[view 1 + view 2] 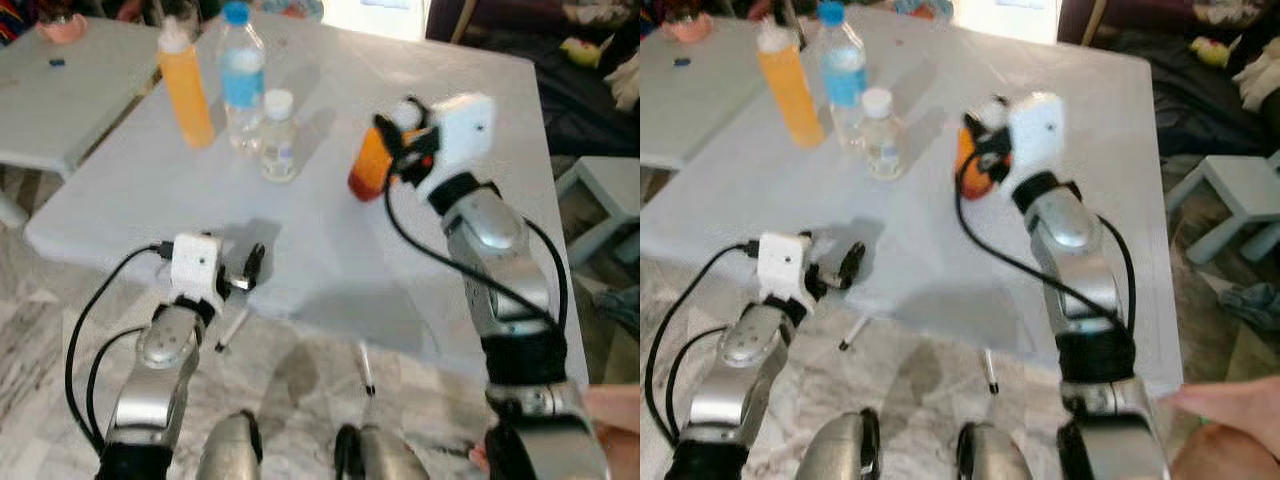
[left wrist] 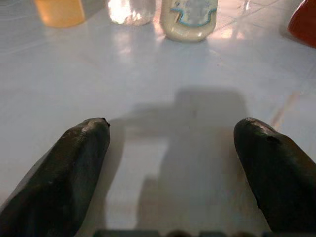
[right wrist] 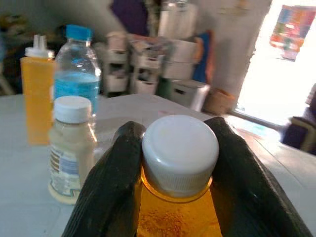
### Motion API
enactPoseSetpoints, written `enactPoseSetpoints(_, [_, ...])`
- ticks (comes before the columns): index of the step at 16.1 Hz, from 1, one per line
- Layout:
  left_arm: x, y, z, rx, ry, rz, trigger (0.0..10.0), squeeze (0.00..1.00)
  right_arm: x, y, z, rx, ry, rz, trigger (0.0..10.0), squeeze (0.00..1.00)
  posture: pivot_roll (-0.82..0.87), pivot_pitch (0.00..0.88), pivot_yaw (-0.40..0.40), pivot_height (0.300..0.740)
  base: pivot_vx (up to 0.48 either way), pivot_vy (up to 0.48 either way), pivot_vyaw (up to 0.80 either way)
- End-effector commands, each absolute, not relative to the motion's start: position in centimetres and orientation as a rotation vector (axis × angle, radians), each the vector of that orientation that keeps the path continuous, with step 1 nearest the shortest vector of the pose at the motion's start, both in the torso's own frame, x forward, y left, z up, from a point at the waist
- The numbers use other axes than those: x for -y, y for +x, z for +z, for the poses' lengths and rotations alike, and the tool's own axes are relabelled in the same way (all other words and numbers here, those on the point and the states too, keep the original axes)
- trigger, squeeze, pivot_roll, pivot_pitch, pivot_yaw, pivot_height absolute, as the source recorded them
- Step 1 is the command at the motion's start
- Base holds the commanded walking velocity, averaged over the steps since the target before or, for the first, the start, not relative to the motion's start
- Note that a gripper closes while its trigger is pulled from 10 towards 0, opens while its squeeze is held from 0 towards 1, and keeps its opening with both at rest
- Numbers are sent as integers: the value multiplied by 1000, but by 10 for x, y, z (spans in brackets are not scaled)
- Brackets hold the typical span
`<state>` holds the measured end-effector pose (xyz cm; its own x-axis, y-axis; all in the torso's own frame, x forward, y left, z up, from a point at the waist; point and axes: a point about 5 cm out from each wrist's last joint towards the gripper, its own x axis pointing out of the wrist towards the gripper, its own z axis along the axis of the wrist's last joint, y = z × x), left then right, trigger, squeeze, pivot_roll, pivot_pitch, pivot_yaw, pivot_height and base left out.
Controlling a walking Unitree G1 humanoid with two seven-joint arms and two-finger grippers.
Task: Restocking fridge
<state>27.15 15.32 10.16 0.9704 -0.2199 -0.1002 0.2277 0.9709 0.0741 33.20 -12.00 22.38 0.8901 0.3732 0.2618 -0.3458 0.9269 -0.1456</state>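
Up over the middle of the white desk (image 1: 330, 250), the right gripper (image 3: 177, 163) grasps an orange bottle (image 1: 370, 165) just under its white cap (image 3: 180, 153), one black finger (image 3: 111, 177) pressed to each side of the neck. The bottle is tilted and appears lifted clear of the desk, though the blur makes this hard to settle.

Further back on the desk stand three more bottles close together: a tall juice bottle (image 1: 187, 85) with a white nozzle, a water bottle (image 1: 243, 80) with a blue cap and label just beside it, and a small pale bottle (image 1: 278, 135) with a white cap in front of the water bottle. All three stand upright, well apart from the held bottle.

Low at the desk's near edge, the left gripper (image 2: 173, 168) hangs just above the surface with its jaws spread wide and nothing between them; its shadow falls on the desk ahead.

A person's hand (image 1: 1230, 415) shows at the lower right, beside the right arm. A second table (image 1: 60, 95) stands to the left.
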Motion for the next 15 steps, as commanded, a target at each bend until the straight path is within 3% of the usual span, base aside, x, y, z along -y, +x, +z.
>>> enactPoseSetpoints(1, [-155, 272, 100, -93, 83, -211, 10000, 0, 121, 331, 210, 237, -80, 348, 10000, 0, 66, 91, -36, 740, -311, 0, 0])
enactPoseSetpoints(3, [-155, 276, 99, -91, 82, -203, 10000, 0, 116, 321, 228, 372, -11, 374, 10000, 0, 57, 80, -39, 740, -321, 0, 0])
enactPoseSetpoints(9, [-164, 278, 99, -79, 84, -165, 10000, 0, 111, 310, 201, 257, 105, 368, 10000, 0, 61, 71, -53, 740, -354, 0, 0])
enactPoseSetpoints(10, [-164, 278, 99, -79, 84, -165, 10000, 0, 110, 309, 198, 250, 118, 362, 8000, 0, 60, 71, -52, 740, -356, 0, 0])
enactPoseSetpoints(11, [-163, 278, 98, -78, 84, -168, 10000, 0, 110, 309, 197, 247, 125, 360, 0, 0, 59, 71, -51, 740, -352, 0, 0])
enactPoseSetpoints(12, [-162, 278, 98, -77, 84, -171, 10000, 0, 111, 309, 197, 245, 131, 357, 4353, 0, 58, 71, -50, 740, -349, 0, 0])
enactPoseSetpoints(13, [-161, 278, 98, -77, 84, -172, 10000, 0, 112, 308, 197, 240, 131, 350, 10000, 0, 57, 70, -49, 740, -349, 0, 0])
enactPoseSetpoints(15, [-160, 279, 98, -76, 84, -175, 10000, 0, 111, 308, 197, 238, 127, 356, 10000, 0, 56, 71, -50, 740, -349, 0, 0])
